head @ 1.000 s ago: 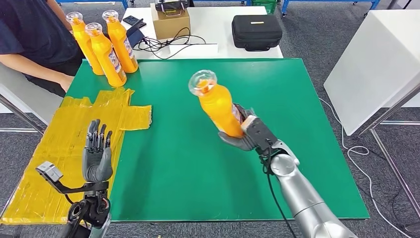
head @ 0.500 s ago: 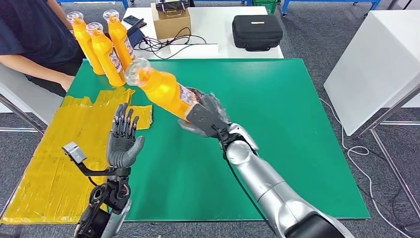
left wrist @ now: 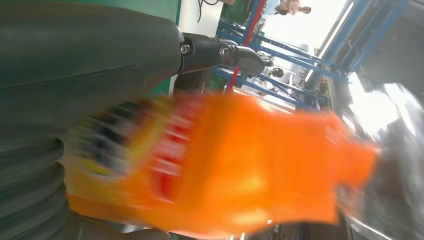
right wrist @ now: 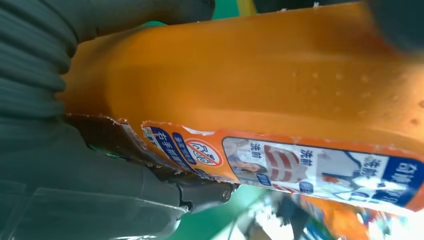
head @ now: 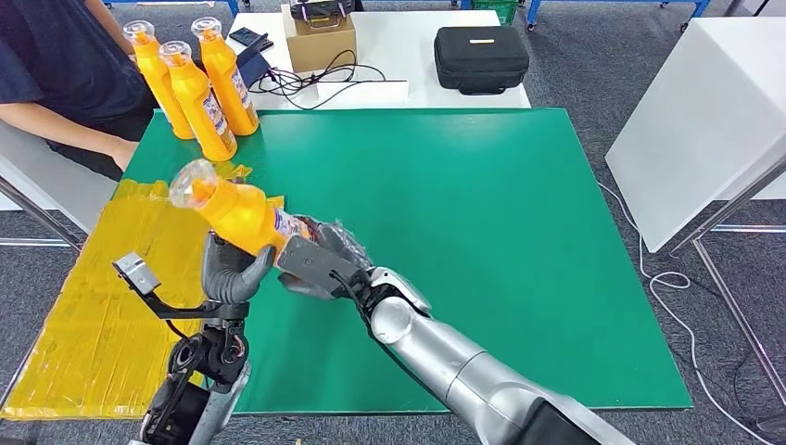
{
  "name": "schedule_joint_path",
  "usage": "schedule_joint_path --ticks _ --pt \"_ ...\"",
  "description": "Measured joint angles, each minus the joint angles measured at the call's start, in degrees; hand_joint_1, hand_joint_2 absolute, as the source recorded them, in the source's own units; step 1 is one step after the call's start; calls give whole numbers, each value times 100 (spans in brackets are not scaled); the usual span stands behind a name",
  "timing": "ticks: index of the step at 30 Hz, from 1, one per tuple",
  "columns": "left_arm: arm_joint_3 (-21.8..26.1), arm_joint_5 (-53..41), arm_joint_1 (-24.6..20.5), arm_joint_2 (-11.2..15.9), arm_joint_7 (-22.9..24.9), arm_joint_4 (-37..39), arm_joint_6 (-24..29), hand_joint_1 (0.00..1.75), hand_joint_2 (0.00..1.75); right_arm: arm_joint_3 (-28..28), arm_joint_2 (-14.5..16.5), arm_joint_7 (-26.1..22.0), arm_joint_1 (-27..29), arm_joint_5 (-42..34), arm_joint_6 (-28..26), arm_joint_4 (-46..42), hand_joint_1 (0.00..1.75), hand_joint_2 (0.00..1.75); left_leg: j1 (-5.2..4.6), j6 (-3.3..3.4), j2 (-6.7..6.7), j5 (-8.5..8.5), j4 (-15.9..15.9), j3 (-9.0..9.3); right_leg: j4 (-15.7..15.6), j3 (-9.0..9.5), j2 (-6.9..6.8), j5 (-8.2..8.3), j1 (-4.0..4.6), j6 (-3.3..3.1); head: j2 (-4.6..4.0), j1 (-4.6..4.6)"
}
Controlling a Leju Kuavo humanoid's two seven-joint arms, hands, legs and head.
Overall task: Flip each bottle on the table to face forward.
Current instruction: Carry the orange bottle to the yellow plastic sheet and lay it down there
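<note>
Since 1 second ago the right hand (head: 320, 264) has carried the bottle (head: 236, 211) from mid-frame across to the left of the head view, and the left hand (head: 227, 271) has risen to meet it. The bottle now lies tilted, cap toward the upper left, above the edge where the green table (head: 519, 232) meets the yellow sheet (head: 93, 306). The right hand's fingers are clamped round its lower body; the left hand sits under and behind its middle, a pose that looks like a handover so the bottle can be turned label-forward.

The left fingers have not closed on the bottle: the left hand is still open. The left wrist view is motion-blurred. In the right wrist view the label (right wrist: 320, 170) is torn at one end, and its far end is cut off by the frame.

3 more bottles (head: 199, 88) stand upright in the upper left, beside a person's arm (head: 65, 125). Their label sides are hard to make out.
</note>
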Motion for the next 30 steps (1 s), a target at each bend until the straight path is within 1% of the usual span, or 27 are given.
schedule_joint_path --ticks 3,7,15,19,22,25,28,30 --pt "-38 -1 71 1 9 -87 52 0 175 303 2 2 79 -66 -34 111 175 175 -1 0 -2 0 0 -1 0 0 0 0 -1 0 0 0" --pt "-62 -26 157 2 -17 -94 86 0 175 545 1 9 123 -21 -84 194 175 175 0 0 1 0 0 -1 -1 -3 0 0 0 0 0 -1" --pt "-67 -50 261 2 -63 -87 99 0 175 787 0 90 129 90 -136 252 175 175 1 0 3 0 0 -1 0 -6 1 0 1 0 0 -2" --pt "-70 -118 271 2 -30 -58 105 0 175 955 5 436 116 642 -325 206 175 175 1 0 5 0 0 -1 0 -8 2 0 0 0 0 0" --pt "-72 -145 264 1 135 -23 75 0 175 1035 5 689 96 1023 -434 111 175 175 1 0 7 0 0 -1 0 -9 2 0 0 0 0 -1" --pt "-73 -108 252 0 268 4 15 0 175 1038 1 770 80 1142 -440 77 175 175 0 0 7 0 0 -1 0 -9 3 0 0 0 0 -1" --pt "-73 -103 245 0 299 15 -1 0 175 1037 -2 776 77 1161 -440 75 175 175 0 0 7 0 1 -1 0 -9 4 0 0 0 0 0" --pt "-74 -66 243 0 328 22 -33 84 175 1035 -2 776 77 1167 -440 75 175 175 0 0 7 0 1 -1 0 -9 3 0 0 0 0 -1"
